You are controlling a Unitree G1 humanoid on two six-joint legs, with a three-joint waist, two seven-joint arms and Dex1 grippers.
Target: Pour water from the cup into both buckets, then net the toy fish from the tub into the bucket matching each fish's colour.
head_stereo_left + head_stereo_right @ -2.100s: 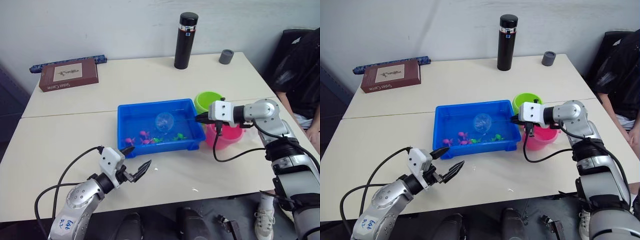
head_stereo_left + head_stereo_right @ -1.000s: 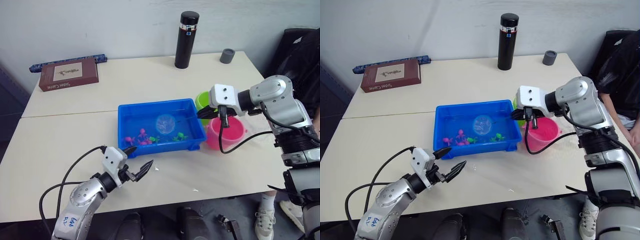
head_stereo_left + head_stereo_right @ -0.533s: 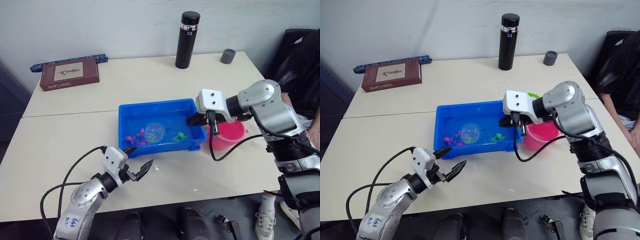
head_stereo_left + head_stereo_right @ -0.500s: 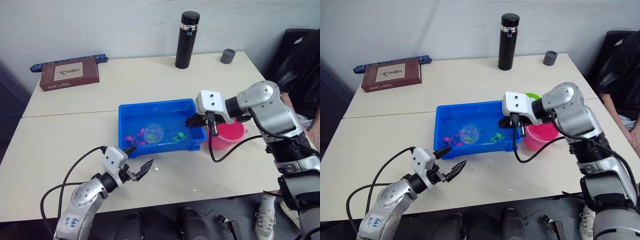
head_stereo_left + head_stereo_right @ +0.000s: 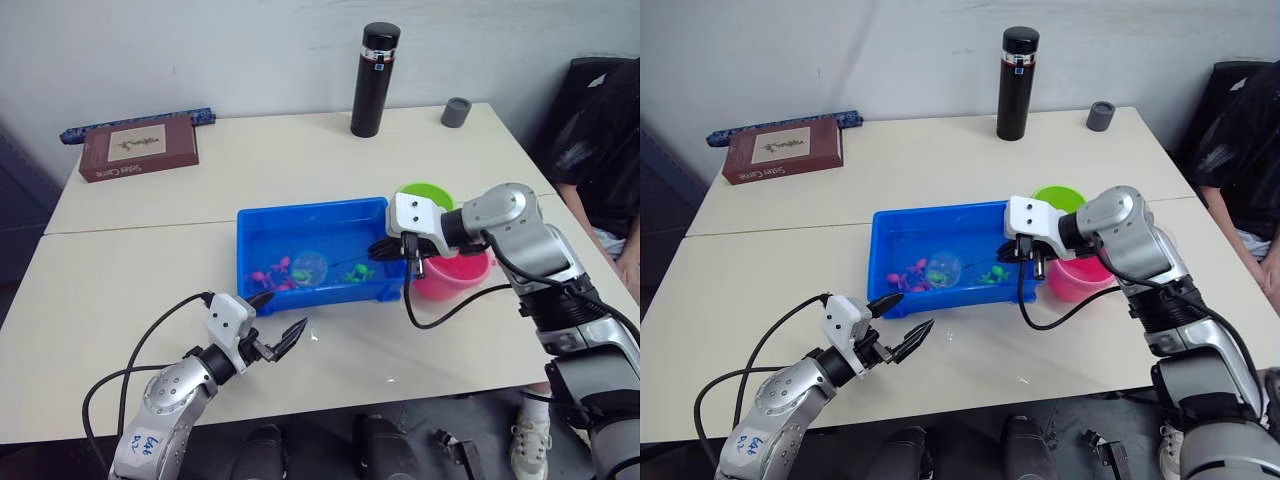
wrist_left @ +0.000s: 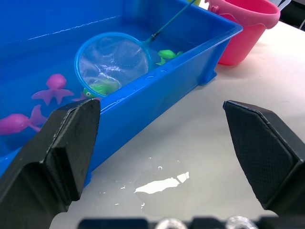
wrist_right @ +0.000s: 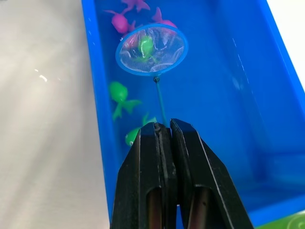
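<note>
Down in the tub (image 5: pixel 262 225), mid-netting: the net (image 7: pixel 151 49) is laid over a green fish (image 7: pixel 145 46).

Its handle is clamped by the right gripper (image 7: pixel 164 131); the left gripper (image 5: pixel 272 325) is held open just outside the tub. Pink fish (image 6: pixel 51 87) are left beside it, so plenty remains.

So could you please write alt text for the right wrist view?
The right gripper, shut on the net handle, holds the hoop over a green fish in the blue tub. More green and pink fish lie nearby.
</note>
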